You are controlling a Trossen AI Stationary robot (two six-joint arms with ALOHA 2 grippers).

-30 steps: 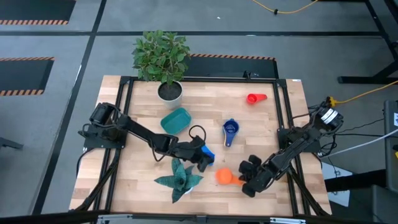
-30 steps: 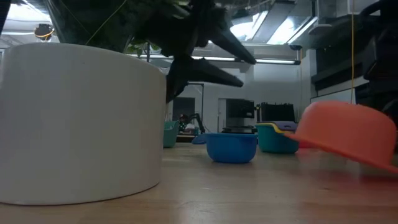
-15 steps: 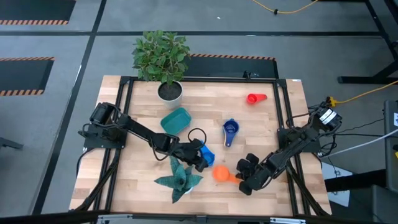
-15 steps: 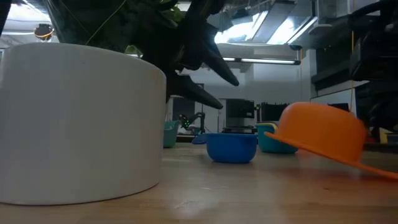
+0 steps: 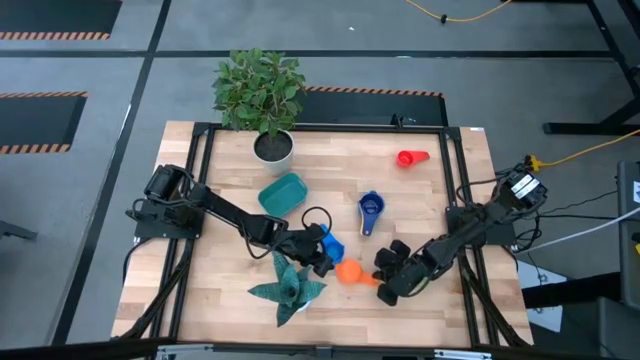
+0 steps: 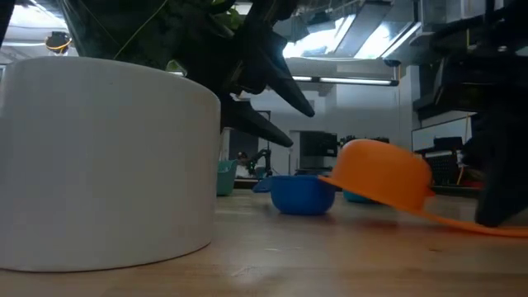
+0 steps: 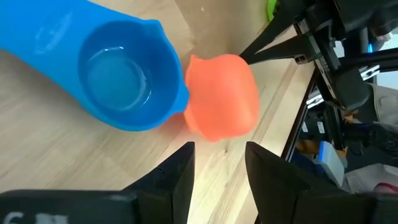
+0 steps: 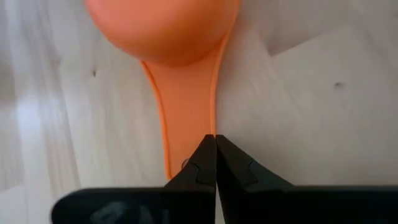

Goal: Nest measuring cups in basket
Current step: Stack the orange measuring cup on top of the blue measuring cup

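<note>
Right now the right gripper (image 8: 215, 163) is pinched tight on the handle of the orange cup (image 5: 350, 271), bowl upside down and tipped, so the rim clears the wood; probably held by the handle to steer the bowl toward the other cup. Orange cup sits near the table's front edge, about mid-width, touching or just beside the blue cup (image 7: 121, 78). Left gripper (image 7: 216, 163) hovers right over that pair, fingers spread with nothing between them, likely ready to take a cup. Basket (image 5: 282, 193) sits upright left of table centre, no cups visible in it. Dark blue cup (image 5: 371, 210) mid-table, red cup (image 5: 408, 158) toward the back right corner. White plant pot (image 5: 273, 149) at back edge.
</note>
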